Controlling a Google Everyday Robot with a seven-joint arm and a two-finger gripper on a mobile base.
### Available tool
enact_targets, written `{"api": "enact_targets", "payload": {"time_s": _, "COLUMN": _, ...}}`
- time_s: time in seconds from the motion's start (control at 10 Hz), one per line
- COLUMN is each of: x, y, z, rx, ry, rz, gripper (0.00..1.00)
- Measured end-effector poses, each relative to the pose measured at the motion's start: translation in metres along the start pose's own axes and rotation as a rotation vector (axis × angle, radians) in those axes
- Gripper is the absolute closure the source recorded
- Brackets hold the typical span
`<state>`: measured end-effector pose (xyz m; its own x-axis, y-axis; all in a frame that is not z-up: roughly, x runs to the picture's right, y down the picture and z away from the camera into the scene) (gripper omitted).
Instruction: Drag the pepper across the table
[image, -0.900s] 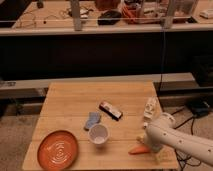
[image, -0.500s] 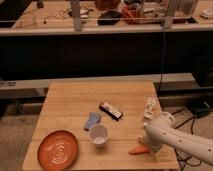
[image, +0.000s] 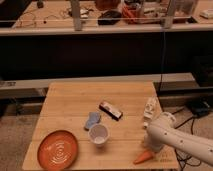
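The gripper (image: 148, 147) is low over the front right corner of the pale wooden worktop (image: 75, 97). It sits right against the thick end of the long orange-red pepper (image: 142, 158). I cannot tell whether the gripper is closed on the pepper or only pressed to it, because the bulky white arm (image: 180, 142) covers its tip from here. The arm reaches in from the lower right and is cut off by the picture's edge.

Compared with a moment ago, the pepper lies a little nearer the front edge and slightly further right, but the gripper has stayed where it was. Everything else on the worktop sits where it was.

There is one of each thing. A round orange plate (image: 57, 149) with a pale swirl lies at the front left corner. A white paper cup (image: 98, 135) stands upright, just right of the plate. A small blue crumpled cloth (image: 92, 120) is just behind the cup, close to touching it. A dark flat bar (image: 111, 110) with a reddish end lies at an angle near the middle. A small whitish packet or bottle (image: 150, 110) lies by the right edge, too blurred to name for certain.

Behind the worktop runs a grey rail (image: 100, 80). Above it is a cluttered bench (image: 115, 15) whose contents I cannot make out.
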<state>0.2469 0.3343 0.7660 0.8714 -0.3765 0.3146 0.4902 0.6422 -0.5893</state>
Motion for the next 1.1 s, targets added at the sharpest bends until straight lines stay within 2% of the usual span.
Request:
{"api": "enact_targets", "payload": {"time_s": 0.3, "x": 0.0009, "y": -0.0023, "z": 0.0017, "rx": 0.000, "ry": 0.001, "rz": 0.008, "gripper": 0.42}}
{"api": "enact_targets", "payload": {"time_s": 0.5, "x": 0.0016, "y": -0.0021, "z": 0.0004, "rx": 0.002, "ry": 0.001, "rz": 0.012, "gripper": 0.54}}
{"api": "enact_targets", "payload": {"time_s": 1.1, "x": 0.0013, "y": -0.0022, "z": -0.0031, "rx": 0.000, "ry": 0.002, "rz": 0.009, "gripper": 0.54}}
